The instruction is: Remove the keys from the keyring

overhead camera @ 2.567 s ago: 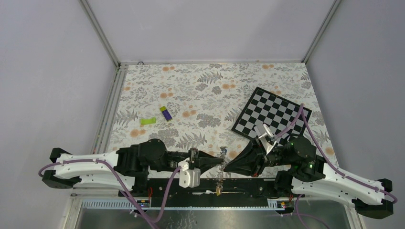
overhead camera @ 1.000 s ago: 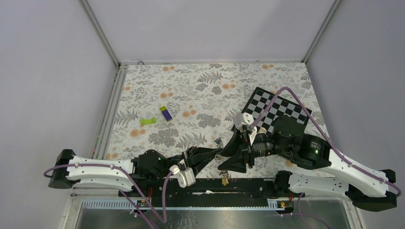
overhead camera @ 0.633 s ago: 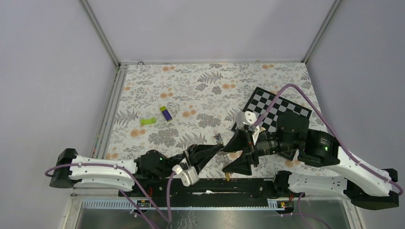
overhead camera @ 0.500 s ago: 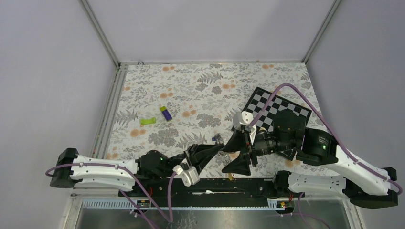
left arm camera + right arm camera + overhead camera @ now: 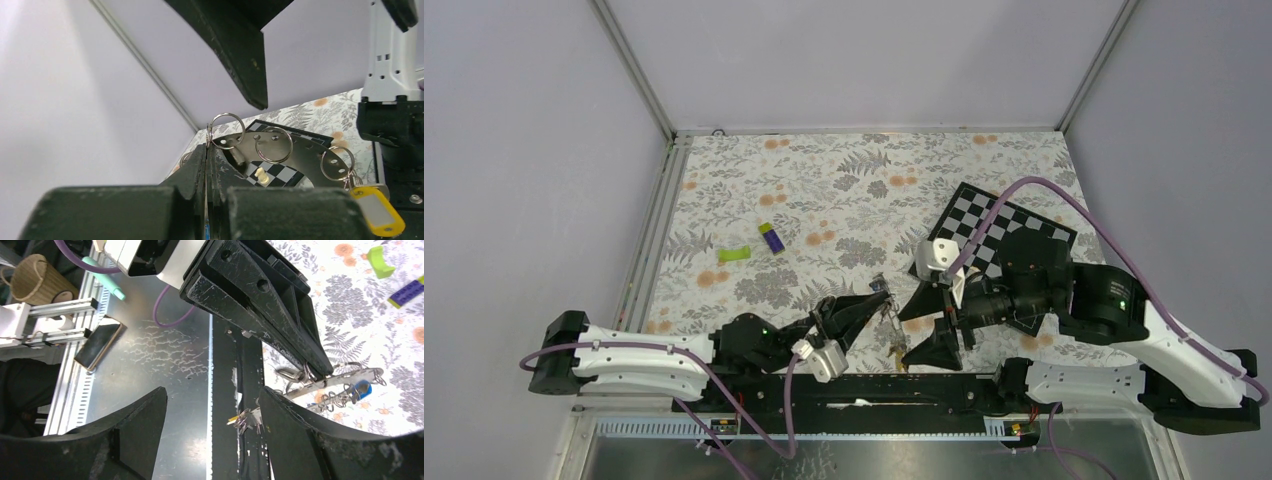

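My left gripper (image 5: 880,301) is shut on the rim of the keyring (image 5: 300,150), a flat grey metal ring with small split rings through its holes, and holds it above the table's near edge. Keys hang from it: a yellow tag (image 5: 373,212), a blue-headed key (image 5: 362,389) and a silver cluster (image 5: 245,419) that dangles lowest. My right gripper (image 5: 914,334) is open just right of the keyring, with nothing between its fingers. In the right wrist view the left gripper (image 5: 320,371) pinches the keyring (image 5: 340,380) beside my right finger (image 5: 300,430).
A chessboard (image 5: 999,232) lies at the right with a white pawn (image 5: 260,175) on it. A purple-and-green block (image 5: 771,237) and a green piece (image 5: 734,254) lie left of centre. Below the table edge are a phone (image 5: 97,345) and a wicker cup (image 5: 34,277).
The right gripper has opened wide and come off the keyring. The left gripper, still shut on the keyring, has moved it a little away from the near edge.
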Controlling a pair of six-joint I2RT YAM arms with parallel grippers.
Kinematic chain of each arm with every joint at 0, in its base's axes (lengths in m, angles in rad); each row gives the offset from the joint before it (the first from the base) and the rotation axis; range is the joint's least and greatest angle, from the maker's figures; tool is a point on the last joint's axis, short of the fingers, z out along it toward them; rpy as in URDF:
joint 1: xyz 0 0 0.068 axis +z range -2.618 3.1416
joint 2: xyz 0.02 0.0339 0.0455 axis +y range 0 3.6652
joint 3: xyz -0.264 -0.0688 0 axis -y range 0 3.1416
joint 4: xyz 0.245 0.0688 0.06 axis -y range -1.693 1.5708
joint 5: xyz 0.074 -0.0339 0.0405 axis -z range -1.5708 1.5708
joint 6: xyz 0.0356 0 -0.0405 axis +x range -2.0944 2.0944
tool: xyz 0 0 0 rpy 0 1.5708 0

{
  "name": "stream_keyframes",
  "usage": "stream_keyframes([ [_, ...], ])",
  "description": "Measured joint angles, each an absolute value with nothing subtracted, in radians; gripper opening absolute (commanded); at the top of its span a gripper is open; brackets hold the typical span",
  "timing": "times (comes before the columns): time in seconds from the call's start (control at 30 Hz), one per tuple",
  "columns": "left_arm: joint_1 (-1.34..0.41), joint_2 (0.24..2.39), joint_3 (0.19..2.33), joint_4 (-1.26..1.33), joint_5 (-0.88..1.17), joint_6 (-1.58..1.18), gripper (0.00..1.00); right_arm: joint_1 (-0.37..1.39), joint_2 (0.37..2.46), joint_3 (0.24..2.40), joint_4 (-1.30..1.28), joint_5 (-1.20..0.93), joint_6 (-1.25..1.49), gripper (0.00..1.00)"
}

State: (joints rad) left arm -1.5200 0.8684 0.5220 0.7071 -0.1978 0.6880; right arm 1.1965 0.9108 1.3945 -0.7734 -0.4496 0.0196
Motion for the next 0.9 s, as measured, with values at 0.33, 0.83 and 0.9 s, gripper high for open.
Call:
stream_keyframes([
  [0.33,-1.515,0.887,0.521,0.714,-0.242,0.691,0.0,1.199,0.905,1.43,-0.829,-0.427,-0.049,0.75],
  [0.83,-1.515,0.812,0.521,0.697,-0.213,0.691,0.0,1.199,0.739,1.268,-0.575,-0.265,-0.03,0.46],
  [0.9,-1.515,0.807,0.522,0.696,-0.214,0.691,0.0,1.2,0.741,1.234,-0.539,-0.246,-0.001,0.43],
])
